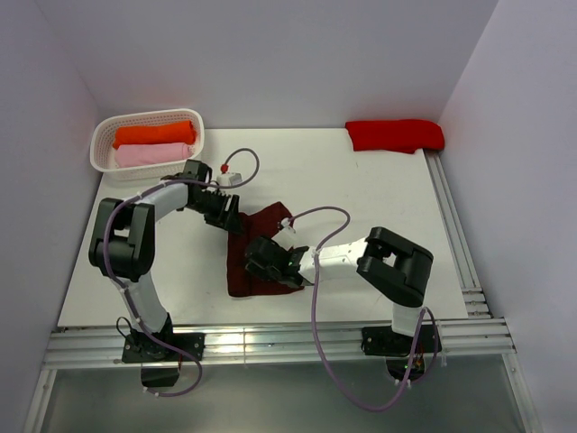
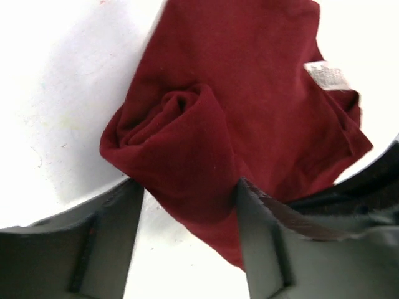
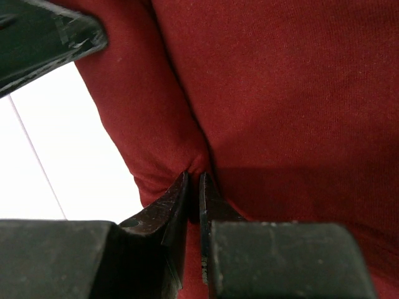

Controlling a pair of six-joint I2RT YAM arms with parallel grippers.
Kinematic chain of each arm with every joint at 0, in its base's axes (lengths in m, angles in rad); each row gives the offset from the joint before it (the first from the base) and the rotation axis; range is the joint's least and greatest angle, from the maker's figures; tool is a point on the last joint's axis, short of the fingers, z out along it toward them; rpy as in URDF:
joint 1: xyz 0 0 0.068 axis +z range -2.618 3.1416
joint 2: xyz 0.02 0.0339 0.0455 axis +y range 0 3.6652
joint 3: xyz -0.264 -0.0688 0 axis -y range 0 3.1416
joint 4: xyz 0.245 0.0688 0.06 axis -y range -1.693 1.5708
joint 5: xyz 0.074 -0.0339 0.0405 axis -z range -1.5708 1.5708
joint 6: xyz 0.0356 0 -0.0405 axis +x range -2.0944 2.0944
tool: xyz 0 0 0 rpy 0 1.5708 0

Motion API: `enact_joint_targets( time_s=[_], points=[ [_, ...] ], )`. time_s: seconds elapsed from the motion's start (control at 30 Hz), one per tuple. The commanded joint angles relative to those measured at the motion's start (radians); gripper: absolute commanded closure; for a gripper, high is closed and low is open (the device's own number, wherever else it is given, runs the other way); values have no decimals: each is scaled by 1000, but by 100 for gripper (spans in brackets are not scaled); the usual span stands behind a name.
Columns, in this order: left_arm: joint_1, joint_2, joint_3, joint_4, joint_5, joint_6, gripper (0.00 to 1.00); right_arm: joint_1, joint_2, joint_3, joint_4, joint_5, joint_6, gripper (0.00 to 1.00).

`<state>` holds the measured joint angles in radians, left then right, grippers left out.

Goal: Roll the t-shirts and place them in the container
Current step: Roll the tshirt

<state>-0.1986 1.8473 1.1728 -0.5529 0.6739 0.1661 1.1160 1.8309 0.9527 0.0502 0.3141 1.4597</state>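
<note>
**Keep the roll tight and even across the maroon t-shirt**

Top view: the maroon t-shirt (image 1: 242, 271) lies partly bunched on the desk (image 1: 379, 207), in front of the arms. The left end effector (image 1: 223, 213) sits at its 11 o'clock corner. The right end effector (image 1: 263, 262) rests over its middle, toward 6 o'clock. To roll well, I judge, both should advance evenly so the roll stays straight and firm.

Left wrist view: the jaws stand wide apart and clamp nothing. A loose roll of the cloth lies between the fingers (image 2: 87, 249) and reaches toward 12 o'clock, with the white neck label (image 2: 326, 75) at 2 o'clock.

Right wrist view: the jaws are all but closed and pinch a small fold of the cloth. The rest spreads away toward 12 and 1 o'clock.
</note>
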Motion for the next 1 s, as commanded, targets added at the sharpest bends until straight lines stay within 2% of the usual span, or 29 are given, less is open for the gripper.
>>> enact_joint_targets(
  time_s=[0.0, 0.1, 0.17, 0.2, 0.27, 0.3, 0.37, 0.4, 0.5, 0.7, 0.97],
  points=[
    [-28, -2, 36, 51, -152, -59, 45, -25, 64, -75, -197, 36, -25, 100],
    [-58, 1, 60, 27, -227, -59, 61, -22, 67, -68, -223, 42, -32, 100],
    [-76, 0, 67, 12, -256, -59, 68, -15, 68, -52, -251, 62, -39, 100],
    [-82, -5, 71, 7, -266, -57, 72, -12, 70, -25, -294, 71, -50, 96],
    [-96, -14, 71, 4, -286, -57, 73, 5, 71, 17, -352, 98, -59, 90],
    [-99, -22, 68, 8, -292, -60, 73, 11, 71, 62, -415, 129, -68, 79],
    [-107, -25, 70, 7, -300, -66, 73, 33, 64, 125, -475, 158, -75, 69],
    [-110, -25, 73, 2, -303, -66, 73, 39, 59, 145, -525, 187, -81, 61],
    [-119, -28, 73, 1, -313, -69, 74, 61, 47, 227, -644, 233, -88, 54],
    [-130, -25, 71, -4, -326, -68, 74, 96, 68, 446, -852, 328, -127, 52],
    [-137, -23, 71, -1, -332, -73, 73, 97, 226, 685, -828, 358, -283, 52]
  ],
)
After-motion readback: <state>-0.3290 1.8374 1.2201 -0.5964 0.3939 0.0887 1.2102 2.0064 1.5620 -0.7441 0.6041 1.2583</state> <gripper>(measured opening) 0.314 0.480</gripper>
